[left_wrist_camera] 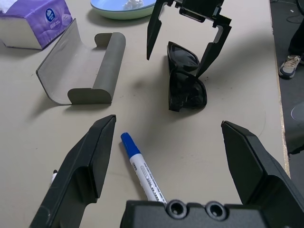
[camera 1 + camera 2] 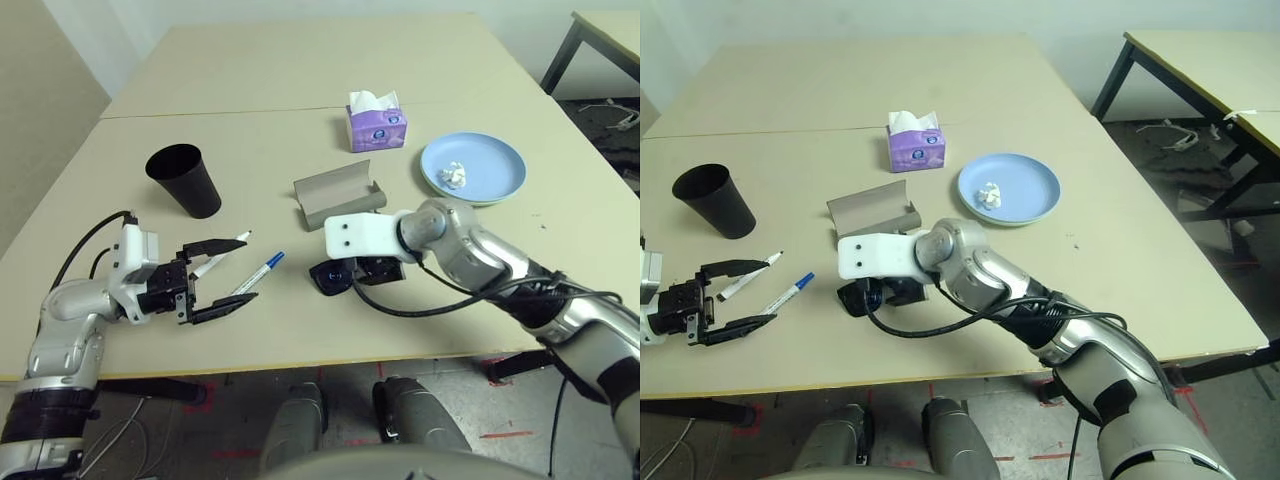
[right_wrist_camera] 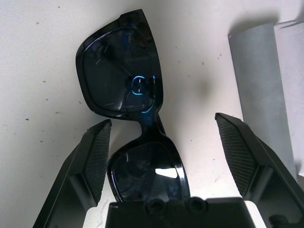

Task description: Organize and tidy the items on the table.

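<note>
One pair of black sunglasses [image 3: 133, 123] lies between the released jaws of the right gripper [image 1: 183, 50]; two markers [image 2: 240, 268] lie by the left gripper [image 2: 222, 275], jaws likewise released.

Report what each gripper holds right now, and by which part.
Nothing is held. The right gripper straddles the black sunglasses with jaws open, not closed on them; the left gripper is open, empty.

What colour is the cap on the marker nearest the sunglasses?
Blue cap on the white marker; clearest in the left wrist view.
</note>
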